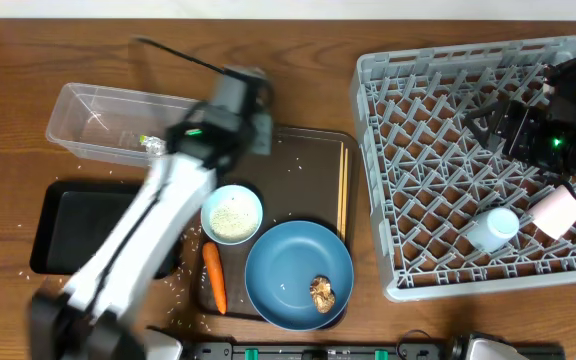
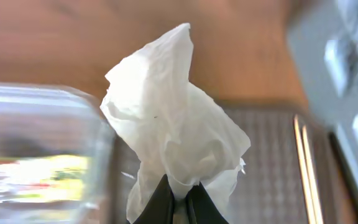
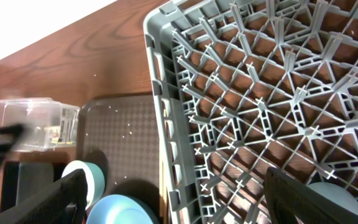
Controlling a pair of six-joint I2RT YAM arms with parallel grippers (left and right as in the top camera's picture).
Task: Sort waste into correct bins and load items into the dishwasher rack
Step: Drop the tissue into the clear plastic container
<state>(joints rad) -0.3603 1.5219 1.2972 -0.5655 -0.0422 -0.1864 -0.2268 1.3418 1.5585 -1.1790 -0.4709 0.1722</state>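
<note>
**left end effector clamped on the paper, cups racked, most sorting left**

the left end effector [image 2: 179, 200] is pinched together on the crumpled white paper [image 2: 174, 121], holding it up off the desk. the clear tub [image 1: 88, 112] sits just beside it on its left, with the green-yellow wrapper [image 1: 151, 145] already inside. the paper looks close to its drop, but it is not in a bin yet.

the right end effector [image 3: 179, 200] hangs over the dishwasher rack [image 1: 388, 150], fingers wide apart and holding nothing. the light blue cup [image 1: 495, 228] stands in the rack just below it. the pink cup [image 1: 558, 210] is near it at the rack's right wall; whether it is seated i cannot tell.

judging from this, plenty is left. behind the left end effector, toward its arm's base, lie:
- the white bowl [image 1: 232, 214], holding rice
- the blue dish [image 1: 288, 265], carrying the brown food lump [image 1: 321, 293]
- the carrot piece [image 1: 214, 278]
- loose rice grains [image 1: 182, 276] on the desk

the black tray [image 1: 63, 225] holds no food waste that i can see.
</note>
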